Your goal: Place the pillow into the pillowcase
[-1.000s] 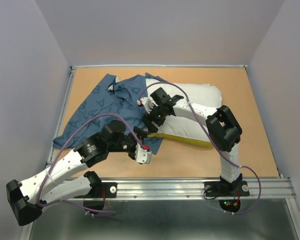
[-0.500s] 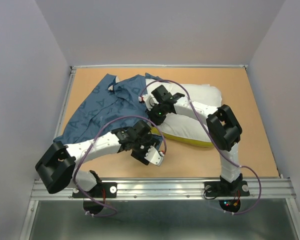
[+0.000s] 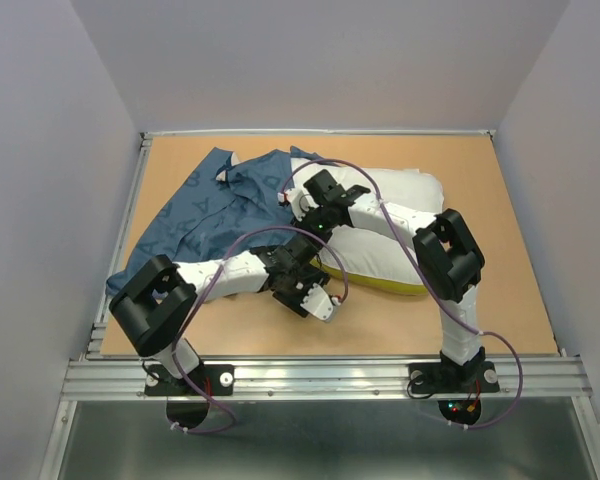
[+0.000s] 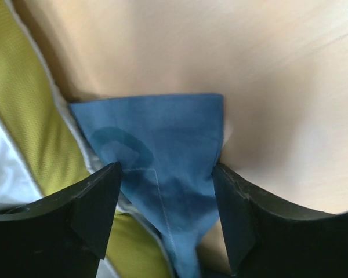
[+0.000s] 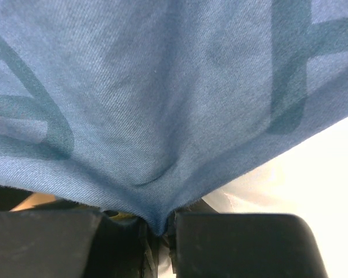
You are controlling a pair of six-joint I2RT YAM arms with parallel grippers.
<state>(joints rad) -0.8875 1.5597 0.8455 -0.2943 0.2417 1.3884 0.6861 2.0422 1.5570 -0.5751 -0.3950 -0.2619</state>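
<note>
The white pillow [image 3: 390,205] with its yellow-green band [image 3: 375,280] lies right of centre. The blue pillowcase [image 3: 210,210] spreads to its left and overlaps the pillow's left end. My right gripper [image 3: 308,236] sits on that overlap. In the right wrist view this gripper [image 5: 159,223] is shut on a pinched fold of the pillowcase [image 5: 151,87], with the white pillow [image 5: 325,168] beyond it. My left gripper [image 3: 302,268] is at the pillow's near left corner. In the left wrist view it [image 4: 165,174] is open, its jaws on either side of a pillowcase corner [image 4: 156,133] beside the band [image 4: 23,87].
The wooden table [image 3: 460,170] has a raised metal rim [image 3: 320,132], and grey walls close it in on three sides. Purple cables loop over both arms. The left arm's elbow [image 3: 155,300] stands near the table's front left corner.
The left arm has swung right, bringing its gripper to the pillowcase corner at the pillow's yellow-green edge, with the jaws a little narrower. The right gripper has shut on the pillowcase fold.
</note>
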